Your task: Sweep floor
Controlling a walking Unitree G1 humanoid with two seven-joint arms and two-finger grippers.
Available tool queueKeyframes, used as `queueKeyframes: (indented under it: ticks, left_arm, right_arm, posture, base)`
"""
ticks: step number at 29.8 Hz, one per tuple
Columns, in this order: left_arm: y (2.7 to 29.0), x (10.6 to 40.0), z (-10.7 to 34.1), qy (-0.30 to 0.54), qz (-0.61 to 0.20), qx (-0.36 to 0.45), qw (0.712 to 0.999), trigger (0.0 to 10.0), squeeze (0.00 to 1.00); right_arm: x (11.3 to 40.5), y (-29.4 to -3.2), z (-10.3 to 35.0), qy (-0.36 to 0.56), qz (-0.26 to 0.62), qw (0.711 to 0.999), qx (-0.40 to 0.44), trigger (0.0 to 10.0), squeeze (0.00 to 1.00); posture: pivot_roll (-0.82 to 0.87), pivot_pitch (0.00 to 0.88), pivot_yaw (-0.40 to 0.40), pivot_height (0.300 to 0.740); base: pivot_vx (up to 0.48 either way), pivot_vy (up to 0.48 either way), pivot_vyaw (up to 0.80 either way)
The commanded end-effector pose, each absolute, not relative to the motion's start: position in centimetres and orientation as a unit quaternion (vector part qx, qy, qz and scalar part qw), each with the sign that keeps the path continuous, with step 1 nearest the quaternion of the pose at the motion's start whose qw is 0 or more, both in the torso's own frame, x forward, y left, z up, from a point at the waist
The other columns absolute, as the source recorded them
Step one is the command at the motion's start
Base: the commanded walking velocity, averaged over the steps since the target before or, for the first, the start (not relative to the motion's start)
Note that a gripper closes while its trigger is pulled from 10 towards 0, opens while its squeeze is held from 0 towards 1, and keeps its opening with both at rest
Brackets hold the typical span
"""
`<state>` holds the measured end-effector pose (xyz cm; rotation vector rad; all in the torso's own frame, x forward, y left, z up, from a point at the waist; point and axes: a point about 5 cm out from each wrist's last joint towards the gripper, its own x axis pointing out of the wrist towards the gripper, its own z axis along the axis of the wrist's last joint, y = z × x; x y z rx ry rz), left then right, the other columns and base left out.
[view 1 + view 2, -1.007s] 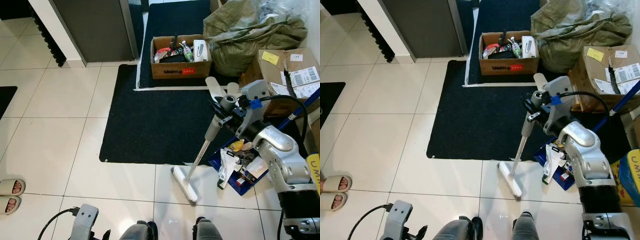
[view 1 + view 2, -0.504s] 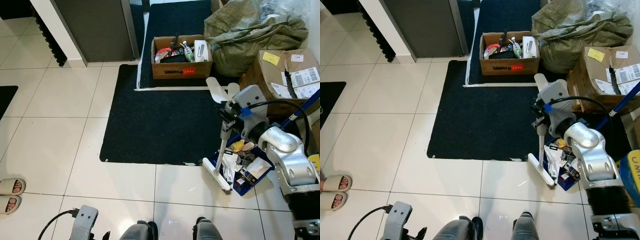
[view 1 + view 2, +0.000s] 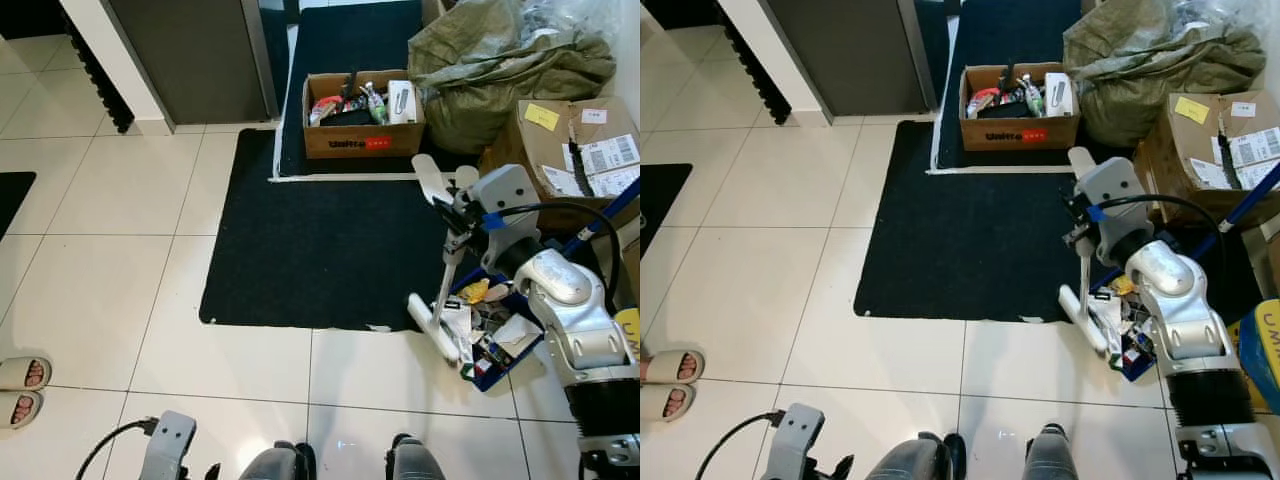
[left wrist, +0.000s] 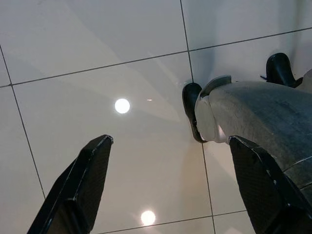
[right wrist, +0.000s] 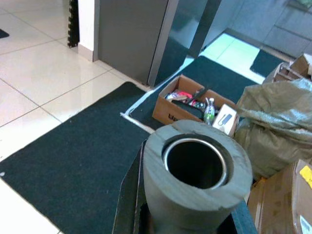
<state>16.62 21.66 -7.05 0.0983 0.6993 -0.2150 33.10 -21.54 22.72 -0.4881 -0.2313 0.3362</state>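
Since a second ago the white flat broom head [image 3: 433,327] has swept rightward off open tile to the blue dustpan of litter [image 3: 487,340], beside the black floor mat [image 3: 320,240]. Idle left gripper [image 4: 161,190] hangs spread wide. Right gripper [image 3: 458,215] clamps the grey tubular broom handle [image 5: 197,173].

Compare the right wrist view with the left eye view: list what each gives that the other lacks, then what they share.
The right wrist view gives the hollow grey top end of the broom handle, seen end-on. The left eye view gives the right gripper clamped on the broom, its white head on the tile beside the blue dustpan of litter, plus sandals. Both share the black mat, cardboard box and green sack.
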Motion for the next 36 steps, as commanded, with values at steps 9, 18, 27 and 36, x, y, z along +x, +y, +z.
queueKeyframes:
  ticks: [9, 18, 27, 36]
  left_arm:
    - [22.1, 15.0, -7.8, 0.372, -0.096, 0.045, 0.922, 10.0, 0.0]
    - [21.9, 15.1, -7.8, 0.371, -0.098, 0.042, 0.922, 10.0, 0.0]
    - [21.5, 15.2, -7.9, 0.372, -0.1, 0.038, 0.922, 10.0, 0.0]
    - [20.9, 16.6, -7.8, 0.38, -0.083, 0.04, 0.92, 10.0, 0.0]
  right_arm:
    - [32.9, -20.7, 23.1, -0.14, 0.177, 0.943, -0.245, 10.0, 0.0]
    - [32.8, -20.9, 22.4, -0.101, 0.19, 0.957, -0.195, 10.0, 0.0]
    - [32.5, -20.9, 22.6, -0.052, 0.215, 0.97, -0.102, 10.0, 0.0]
    - [33.5, -18.1, 20.4, -0.063, 0.142, 0.982, 0.107, 10.0, 0.0]
  posture:
    - [-0.05, 0.309, 0.106, 0.74]
    - [-0.05, 0.306, 0.106, 0.74]
    - [-0.06, 0.294, 0.1, 0.74]
    - [-0.09, 0.172, 0.071, 0.74]
  base:
    - [0.0, 0.0, 0.0]
    - [0.0, 0.0, 0.0]
    - [0.0, 0.0, 0.0]
    - [0.0, 0.0, 0.0]
